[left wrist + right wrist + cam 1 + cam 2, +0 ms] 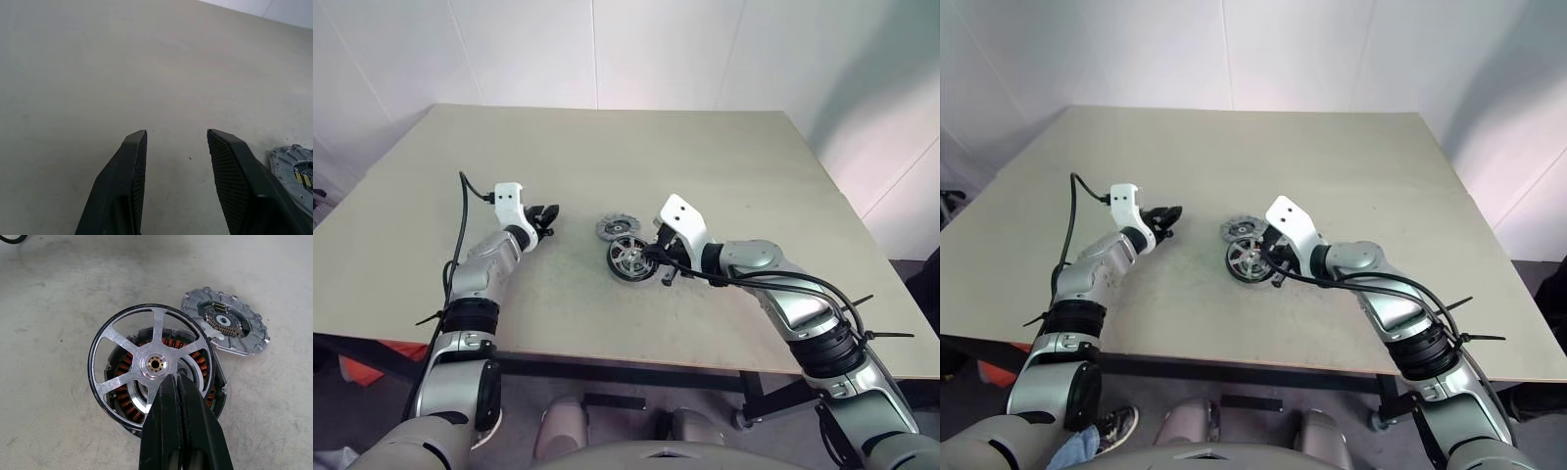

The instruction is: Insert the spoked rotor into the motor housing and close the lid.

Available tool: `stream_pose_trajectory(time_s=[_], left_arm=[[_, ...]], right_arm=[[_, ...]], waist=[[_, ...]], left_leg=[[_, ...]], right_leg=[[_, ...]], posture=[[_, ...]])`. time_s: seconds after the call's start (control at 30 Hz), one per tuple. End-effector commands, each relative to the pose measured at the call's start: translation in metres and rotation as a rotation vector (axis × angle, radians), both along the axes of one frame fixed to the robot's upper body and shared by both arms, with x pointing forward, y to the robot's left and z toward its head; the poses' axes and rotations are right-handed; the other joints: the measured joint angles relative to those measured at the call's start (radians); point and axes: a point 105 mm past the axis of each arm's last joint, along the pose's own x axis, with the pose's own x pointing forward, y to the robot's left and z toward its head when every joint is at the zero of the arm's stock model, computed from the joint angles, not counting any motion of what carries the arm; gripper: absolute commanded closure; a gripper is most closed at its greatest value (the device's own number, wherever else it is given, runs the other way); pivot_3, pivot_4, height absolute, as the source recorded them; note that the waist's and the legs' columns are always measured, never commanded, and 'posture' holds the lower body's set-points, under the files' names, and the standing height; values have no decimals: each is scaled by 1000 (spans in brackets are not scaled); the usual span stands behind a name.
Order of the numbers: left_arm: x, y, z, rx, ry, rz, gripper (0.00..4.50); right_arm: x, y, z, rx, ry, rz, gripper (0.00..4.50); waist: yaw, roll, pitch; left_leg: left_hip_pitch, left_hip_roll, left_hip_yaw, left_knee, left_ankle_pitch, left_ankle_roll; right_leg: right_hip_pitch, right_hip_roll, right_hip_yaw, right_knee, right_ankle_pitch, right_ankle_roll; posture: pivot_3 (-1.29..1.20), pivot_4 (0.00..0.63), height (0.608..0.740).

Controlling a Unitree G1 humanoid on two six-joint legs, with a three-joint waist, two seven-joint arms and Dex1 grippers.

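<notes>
Beige table carries everything; you have the three parts clustered near the middle, somewhat toward its near edge. Your right gripper is clenched on a spoke of the spoked rotor, fingers pressed together with the silvery spoke between them. From the head views you only see a dark-rimmed wheel over a dark body. The right wrist view gives you more: the rotor sits tilted and off-centre over the motor housing, copper windings visible through the gaps between spokes, the rim not seated level.

The lid lies flat on the table just beyond the housing, touching or nearly touching it; you cannot tell which. The right wrist view shows its inner face up, with a small gold-and-dark ring at centre. The left wrist view catches only its edge.

Your left gripper is released, fingers parted over bare tabletop, grasping nothing, near the lid on its left side.

Open room: wide bare table toward the far edge and both side edges; less room toward the near edge.
</notes>
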Motion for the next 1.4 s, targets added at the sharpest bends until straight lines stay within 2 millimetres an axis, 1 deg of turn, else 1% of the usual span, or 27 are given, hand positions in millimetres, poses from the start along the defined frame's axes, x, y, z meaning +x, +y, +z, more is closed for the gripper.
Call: stream_pose_trajectory(time_s=[0.03, 0.17, 0.23, 0.33, 0.37, 0.4, 0.47, 0.83, 1.2, 1.33, 1.4], left_arm=[[5, -1, 20, 14, -70, -7, 2449], [6, -3, 20, 12, -68, -12, 2449], [6, -5, 20, 13, -68, -15, 2449], [7, -5, 20, 13, -69, -15, 2449], [7, -4, 21, 13, -69, -14, 2406], [6, -4, 20, 14, -69, -13, 2406], [6, -2, 20, 15, -67, -9, 2406], [2, 3, 19, 20, -67, 3, 2406], [2, 3, 19, 29, -68, 0, 2406], [3, 3, 20, 33, -69, -2, 2406], [3, 2, 20, 33, -69, -4, 2406]], right_arm=[[2, 1, 21, 30, -71, 21, 4500], [0, 10, 35, 80, -77, 48, 4500], [-2, 13, 36, 90, -75, 65, 4500], [-2, 18, 32, 96, -60, 79, 4500], [-2, 19, 31, 95, -54, 80, 4121], [-3, 20, 29, 91, -47, 82, 3918], [-3, 21, 25, 86, -38, 80, 3321], [3, 17, 7, 70, 17, 50, 3321], [3, 17, 0, 75, 37, 44, 3321], [3, 17, 1, 80, 34, 39, 4135], [3, 16, 4, 83, 23, 41, 4142]], waist=[[0, 0, 0], [0, 0, 0], [0, 0, 0], [0, 0, 0], [0, 0, 0], [0, 0, 0], [0, 0, 0], [-1, 0, 0], [-1, 0, 0], [-1, 0, 0], [-1, 0, 0]], left_leg=[[0, 0, 0, 0, 0, 0], [0, 0, 0, 0, 0, 0], [0, 0, 0, 0, 0, 0], [0, 0, 0, 0, 0, 0], [0, 0, 0, 0, 0, 0], [0, 0, 0, 0, 0, 0], [0, 0, 0, 0, 0, 0], [0, 0, 0, 0, 0, 0], [0, 0, 0, 0, 0, 0], [0, 0, 0, 0, 0, 0], [0, 0, 0, 0, 0, 0]], right_leg=[[0, 0, 0, 0, 0, 0], [0, 0, 0, 0, -2, 4], [0, 0, 0, 0, -2, 3], [0, 0, 0, 0, 0, 1], [0, 0, 0, 0, 0, 0], [0, 0, 0, 0, 0, 0], [0, 0, 0, 0, 0, 0], [0, 0, 0, 0, 0, 0], [0, 0, 0, 0, 0, 0], [0, 0, 0, 0, 0, 0], [0, 0, 0, 0, 0, 0]], posture=[[0, 0, 740], [0, 0, 740], [0, 0, 740], [0, 0, 740], [0, 0, 740], [0, 0, 740], [0, 0, 740], [0, 0, 740], [0, 0, 740], [0, 0, 740], [0, 0, 740]])
